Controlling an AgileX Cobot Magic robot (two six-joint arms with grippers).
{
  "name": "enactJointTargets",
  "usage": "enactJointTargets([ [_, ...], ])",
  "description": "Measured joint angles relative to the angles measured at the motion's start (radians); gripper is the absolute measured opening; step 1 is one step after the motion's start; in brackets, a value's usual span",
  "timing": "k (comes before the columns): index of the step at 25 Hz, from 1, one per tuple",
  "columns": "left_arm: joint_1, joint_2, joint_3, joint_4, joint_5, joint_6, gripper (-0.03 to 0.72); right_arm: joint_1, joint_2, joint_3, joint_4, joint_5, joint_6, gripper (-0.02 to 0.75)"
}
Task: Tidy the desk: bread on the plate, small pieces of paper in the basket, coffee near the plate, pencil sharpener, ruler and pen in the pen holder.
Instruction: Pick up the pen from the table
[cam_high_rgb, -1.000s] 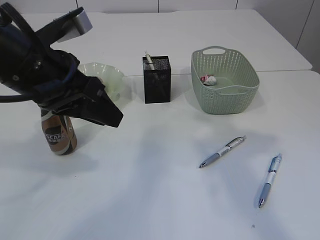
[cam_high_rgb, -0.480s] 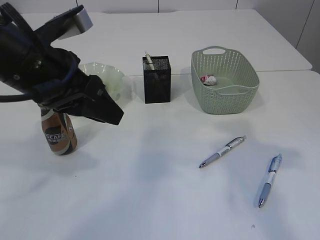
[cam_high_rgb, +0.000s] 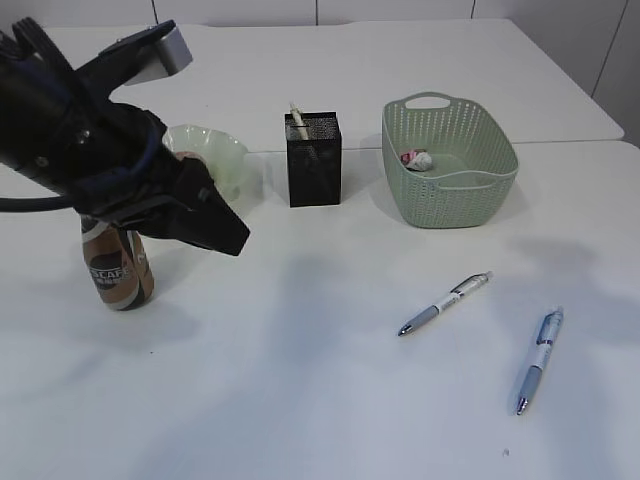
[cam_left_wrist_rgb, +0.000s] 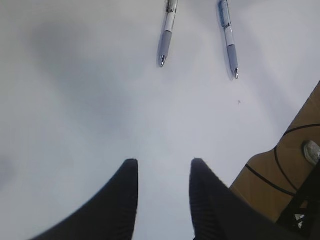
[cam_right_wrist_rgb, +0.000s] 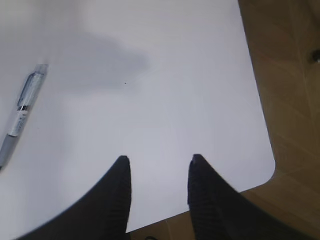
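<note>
- Swinging your left gripper (cam_left_wrist_rgb: 161, 172), whose jaws stand apart and empty, risks clipping the coffee (cam_high_rgb: 117, 268) standing right under that arm beside the plate (cam_high_rgb: 222, 160).
- Your right gripper (cam_right_wrist_rgb: 156, 167), also parted and empty, hangs near the desk (cam_right_wrist_rgb: 175, 75) edge.
- Both pens (cam_high_rgb: 445, 302) (cam_high_rgb: 538, 360) lie loose, well apart from the pen holder (cam_high_rgb: 314, 160); a poor pinch could roll them.

Left gripper (cam_left_wrist_rgb: 161, 175) raised, angled downward, jaws parted, nothing between. Right gripper (cam_right_wrist_rgb: 156, 172) likewise parted, unloaded.

Coffee (cam_high_rgb: 117, 272) top, plate (cam_high_rgb: 222, 158) — arm-hidden.
</note>
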Motion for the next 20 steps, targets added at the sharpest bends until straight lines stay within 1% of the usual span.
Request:
enactJointTargets([
  [3, 0.0, 0.0, 0.0, -0.002, -0.009, 0.017, 0.243, -0.02, 0.0, 0.0, -0.003, 0.0, 0.023, 0.317],
  [6, -0.018, 0.0, 0.0, -0.004, -0.039, 0.051, 0.243, -0.021, 0.0, 0.0, 0.001, 0.0, 0.029, 0.317],
  [9, -0.064, 0.005, 0.0, -0.009, -0.094, 0.093, 0.243, -0.021, 0.0, 0.0, -0.002, 0.0, 0.033, 0.317],
  [13, -0.127, 0.048, 0.0, -0.011, -0.157, 0.105, 0.243, -0.021, 0.0, 0.0, -0.043, 0.0, 0.062, 0.317],
  [14, -0.141, 0.067, -0.003, -0.011, -0.157, 0.106, 0.243, -0.022, 0.0, 0.0, -0.068, 0.0, 0.078, 0.317],
  [20, -0.212, 0.184, -0.089, -0.011, -0.155, 0.106, 0.243, -0.022, 0.0, 0.0, -0.082, -0.002, 0.096, 0.317],
])
